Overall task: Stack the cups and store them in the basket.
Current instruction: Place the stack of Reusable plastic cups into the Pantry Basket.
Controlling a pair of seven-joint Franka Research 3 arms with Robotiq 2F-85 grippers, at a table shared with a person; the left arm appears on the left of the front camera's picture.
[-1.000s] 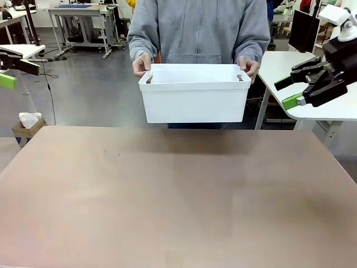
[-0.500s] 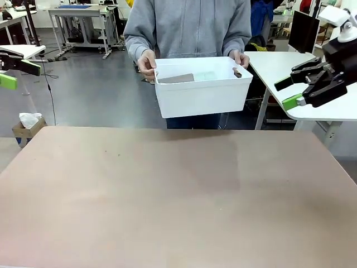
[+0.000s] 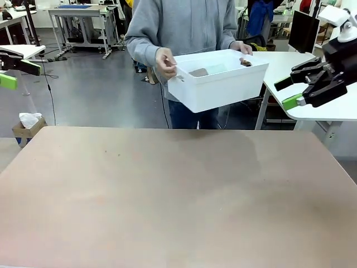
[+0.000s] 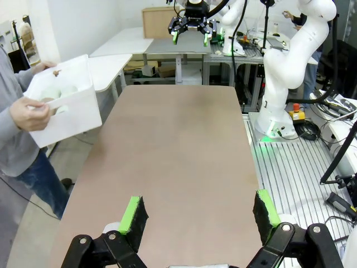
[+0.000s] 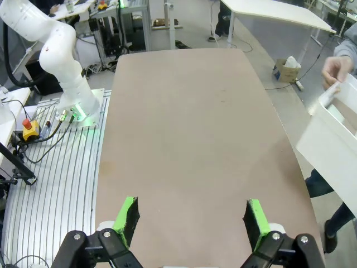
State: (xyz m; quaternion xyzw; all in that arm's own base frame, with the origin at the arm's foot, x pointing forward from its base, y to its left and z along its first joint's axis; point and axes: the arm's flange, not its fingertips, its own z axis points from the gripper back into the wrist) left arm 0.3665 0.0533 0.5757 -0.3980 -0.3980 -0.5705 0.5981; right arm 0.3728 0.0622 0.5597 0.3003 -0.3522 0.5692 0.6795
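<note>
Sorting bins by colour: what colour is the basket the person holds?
White; the basket shows best in the front view.

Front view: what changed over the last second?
The person's hands carried the basket toward picture right and turned it, away from the table; its far right corner now rides higher, and cups show inside. Both grippers, left and right, stayed open and parked.

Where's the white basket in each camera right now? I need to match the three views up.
Front view: the basket is upper centre-right, tilted, held off the table by the person's hands.
Left wrist view: upper left, beside the table's far-left edge, held by the person.
Right wrist view: at the right edge, partly cut off.
Shared landmark: the brown table, with the basket off the person's side of it in all three.
</note>
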